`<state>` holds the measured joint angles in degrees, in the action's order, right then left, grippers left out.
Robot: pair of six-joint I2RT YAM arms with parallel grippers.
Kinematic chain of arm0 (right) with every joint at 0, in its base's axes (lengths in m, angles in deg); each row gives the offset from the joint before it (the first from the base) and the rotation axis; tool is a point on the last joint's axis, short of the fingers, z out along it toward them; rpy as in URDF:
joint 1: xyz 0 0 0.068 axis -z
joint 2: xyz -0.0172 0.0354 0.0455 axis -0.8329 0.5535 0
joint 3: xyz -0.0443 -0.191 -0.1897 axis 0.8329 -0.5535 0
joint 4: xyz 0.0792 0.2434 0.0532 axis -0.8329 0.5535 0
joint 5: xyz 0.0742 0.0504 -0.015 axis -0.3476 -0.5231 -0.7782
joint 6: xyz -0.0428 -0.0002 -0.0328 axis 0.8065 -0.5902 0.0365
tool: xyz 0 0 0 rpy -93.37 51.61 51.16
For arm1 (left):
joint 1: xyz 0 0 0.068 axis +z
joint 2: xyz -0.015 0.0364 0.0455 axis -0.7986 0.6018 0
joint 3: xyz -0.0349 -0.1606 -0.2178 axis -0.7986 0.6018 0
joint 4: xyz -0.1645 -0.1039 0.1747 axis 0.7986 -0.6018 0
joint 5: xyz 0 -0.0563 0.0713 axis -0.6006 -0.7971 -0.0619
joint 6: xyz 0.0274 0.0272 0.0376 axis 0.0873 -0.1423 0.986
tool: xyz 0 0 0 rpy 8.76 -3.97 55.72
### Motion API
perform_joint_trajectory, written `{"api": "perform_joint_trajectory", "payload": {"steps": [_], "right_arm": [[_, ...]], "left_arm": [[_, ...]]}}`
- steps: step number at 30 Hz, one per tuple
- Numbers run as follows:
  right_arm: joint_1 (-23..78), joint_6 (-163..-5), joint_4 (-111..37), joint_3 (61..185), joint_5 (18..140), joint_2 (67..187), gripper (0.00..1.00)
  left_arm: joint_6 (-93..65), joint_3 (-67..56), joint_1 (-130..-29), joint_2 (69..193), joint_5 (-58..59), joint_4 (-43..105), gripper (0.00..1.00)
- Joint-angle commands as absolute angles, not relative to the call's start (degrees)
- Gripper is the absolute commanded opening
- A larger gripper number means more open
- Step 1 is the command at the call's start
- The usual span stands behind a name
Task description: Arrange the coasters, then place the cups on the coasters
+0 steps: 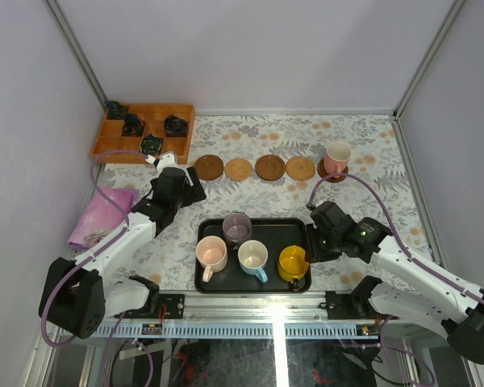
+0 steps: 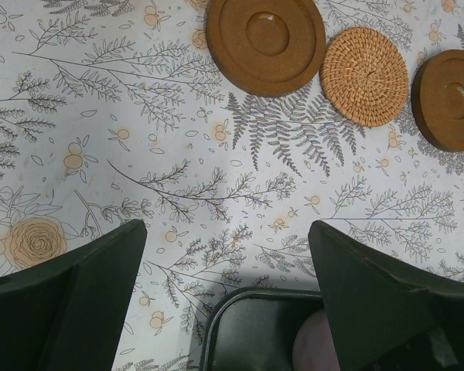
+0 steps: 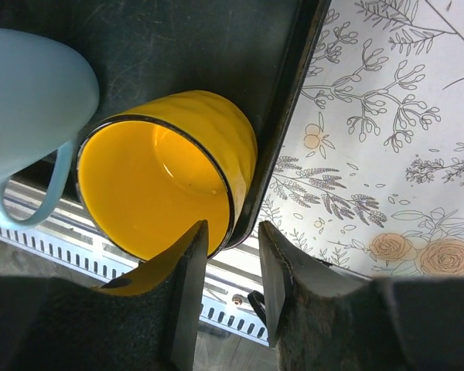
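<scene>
Round brown coasters point(image 1: 269, 167) rowed; salmon-pink mug point(image 1: 336, 156) seated, four wait on black tray point(image 1: 278, 234). Left claw point(image 2: 226, 228) wide; right claw point(image 3: 232, 226) narrow astride yellow mug point(image 3: 162, 185).

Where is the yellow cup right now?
Seen from above, the yellow cup sits in the near right corner of the black tray, beside the blue cup, with the right hand straddling its rim.
</scene>
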<state>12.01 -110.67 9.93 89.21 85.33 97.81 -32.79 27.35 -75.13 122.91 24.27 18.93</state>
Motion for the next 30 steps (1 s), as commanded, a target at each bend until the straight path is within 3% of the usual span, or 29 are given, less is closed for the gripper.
{"api": "perform_joint_trajectory", "payload": {"steps": [1, 4, 9, 18, 26, 28, 30], "right_arm": [[11.32, -111.99, 7.11, 87.68, 85.82, 99.45, 0.39], [11.31, -111.78, 5.26, 86.98, 86.14, 100.73, 0.37], [11.22, -110.69, 2.6, 87.4, 87.15, 104.06, 0.16], [11.18, -103.79, 0.06, 93.7, 95.75, 112.47, 0.01], [11.13, -100.27, -6.45, 97.59, 102.57, 117.83, 0.03], [11.15, -99.68, -7.07, 98.47, 102.38, 119.87, 0.07], [11.15, -99.65, -7.29, 99.46, 102.27, 121.36, 0.17]], "left_arm": [[-33.29, 26.96, -75.32, 122.9, 24.38, 19.74, 0.86], [-33.16, 26.89, -75.29, 122.88, 24.49, 19.64, 0.86], [-33.54, 26.94, -75.29, 123.29, 24.33, 19.88, 0.87], [-34.04, 27.52, -75.33, 123.26, 24.56, 20.34, 0.86], [-33.51, 27.16, -75.31, 123.72, 25.03, 20.21, 0.86], [-33.43, 26.85, -75.33, 123.98, 24.98, 20.08, 0.86], [-33.27, 26.66, -75.32, 124.1, 24.94, 19.95, 0.86]]}}
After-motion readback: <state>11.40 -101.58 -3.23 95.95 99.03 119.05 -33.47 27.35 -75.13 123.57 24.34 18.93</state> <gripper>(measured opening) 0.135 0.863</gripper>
